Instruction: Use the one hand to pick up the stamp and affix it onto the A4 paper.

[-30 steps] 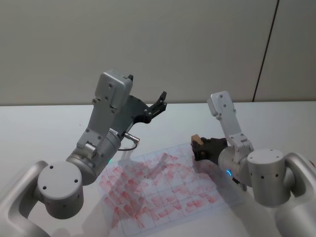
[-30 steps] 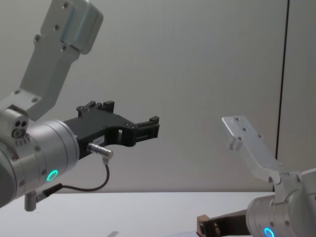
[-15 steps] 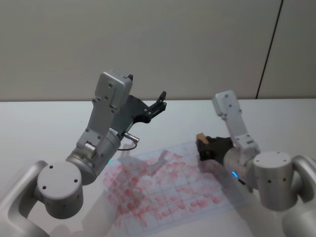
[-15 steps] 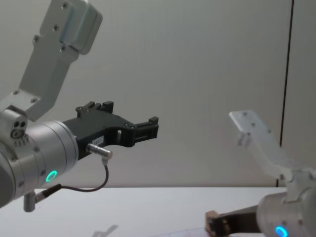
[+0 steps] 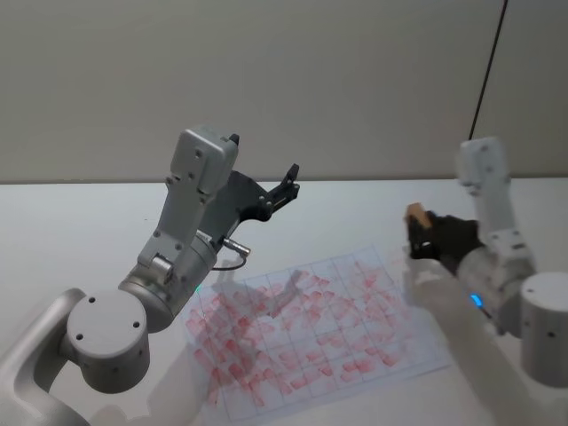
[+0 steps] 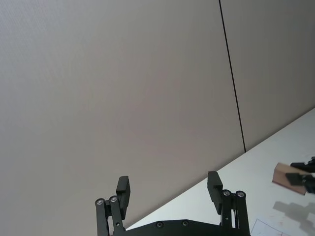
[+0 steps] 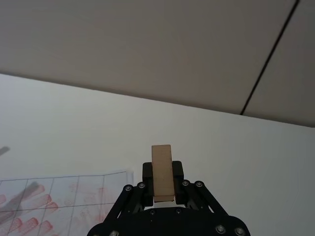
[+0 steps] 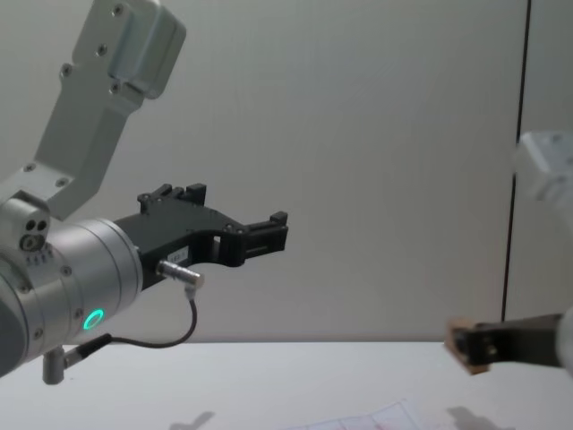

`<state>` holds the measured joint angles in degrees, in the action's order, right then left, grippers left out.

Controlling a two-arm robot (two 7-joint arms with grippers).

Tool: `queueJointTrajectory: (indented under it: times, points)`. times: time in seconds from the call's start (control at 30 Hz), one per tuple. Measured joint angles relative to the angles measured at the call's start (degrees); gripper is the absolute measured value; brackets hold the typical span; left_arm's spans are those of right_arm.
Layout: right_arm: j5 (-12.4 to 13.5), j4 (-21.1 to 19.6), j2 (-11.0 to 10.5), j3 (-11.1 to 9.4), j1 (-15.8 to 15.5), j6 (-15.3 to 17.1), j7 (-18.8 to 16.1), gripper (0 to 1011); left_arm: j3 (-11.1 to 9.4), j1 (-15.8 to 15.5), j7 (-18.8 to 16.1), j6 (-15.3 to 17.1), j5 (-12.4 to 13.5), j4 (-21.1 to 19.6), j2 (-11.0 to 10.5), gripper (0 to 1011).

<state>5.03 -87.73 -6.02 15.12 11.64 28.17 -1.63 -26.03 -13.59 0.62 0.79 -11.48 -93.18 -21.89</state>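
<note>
Stamp — small light-brown wooden block, pinched upright between the fingers of the right claw, its top end standing clear above the black fingertips. Position: in the air, off the table, beyond the right edge of the A4 paper in the head view; in the chest view it hangs low at the right, above the table surface. Right arm: silver, blue ring lit, reaching forward. Change noted: half a second ago the same claw held the stamp over the sheet's far right part, and a second ago lower and further in over the paper; it has since swung out to the right and risen, so the block is now well apart from the printed grid. Paper: flat on the table, blue-grey-lined grid with many pink marks across most cells. Left claw: fingers spread wide and empty, held high over the table on the arm with the green ring, parked, unchanged across the interval. Assessment — a press on the sheet looks just finished; the arm is carrying the stamp away, either to set it down or to re-approach an unmarked cell.
</note>
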Motion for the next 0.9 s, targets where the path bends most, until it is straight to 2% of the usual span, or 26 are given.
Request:
queueJointTrajectory:
  times: [0.37,0.6,0.9]
  points:
    - [4.64,-5.39,-3.54,-3.43,-4.74,-1.09,3.21,216,0.00,0.00,0.00,0.00,0.00,0.00,0.00,1001]
    - [6.65,-6.66,-5.03,-4.86,-7.13,-0.90,4.33,214,0.00,0.00,0.00,0.00,0.00,0.00,0.00,1001]
    - [7.99,-6.87,-6.31,-6.22,-9.10,-0.22,5.46,214,0.00,0.00,0.00,0.00,0.00,0.00,0.00,1001]
